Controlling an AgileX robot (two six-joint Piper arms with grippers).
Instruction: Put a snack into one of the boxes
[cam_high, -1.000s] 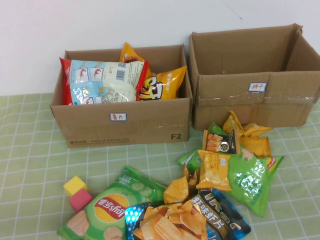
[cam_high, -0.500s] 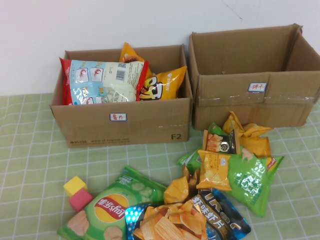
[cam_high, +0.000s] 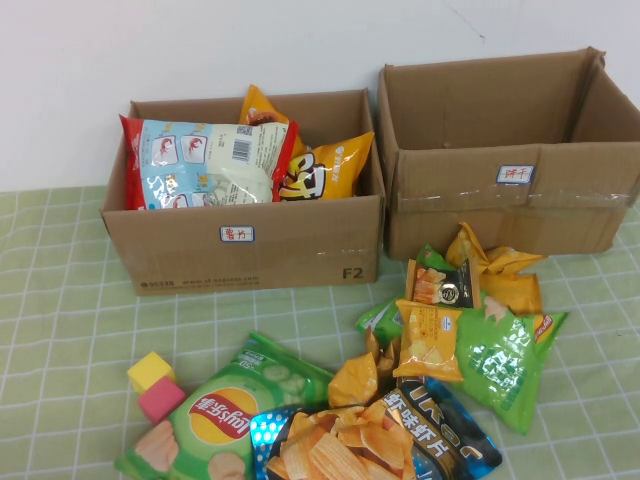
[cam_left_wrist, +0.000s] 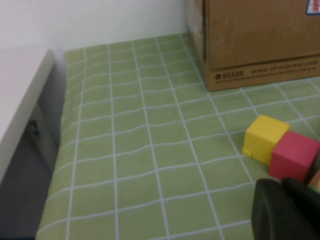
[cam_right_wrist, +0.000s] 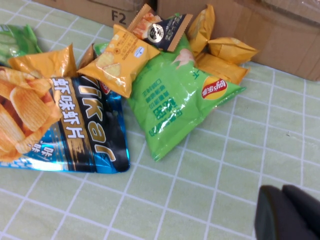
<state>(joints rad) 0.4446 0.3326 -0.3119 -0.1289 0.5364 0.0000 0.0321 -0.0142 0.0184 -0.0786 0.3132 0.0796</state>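
- plain white wall (cam_high: 300, 45) behind the table, a faint crack line near its top right
- table under a light green cloth with white grid lines (cam_high: 60, 330), slightly wrinkled
- white furniture edge (cam_left_wrist: 20, 95) beside the table, grey shadowed gap beneath it
- even, soft lighting

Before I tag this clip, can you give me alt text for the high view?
Two open cardboard boxes stand at the back of a green checked table: the left box holds snack bags, the right box shows none. Loose snack bags and two small blocks lie in front. Neither hand appears.
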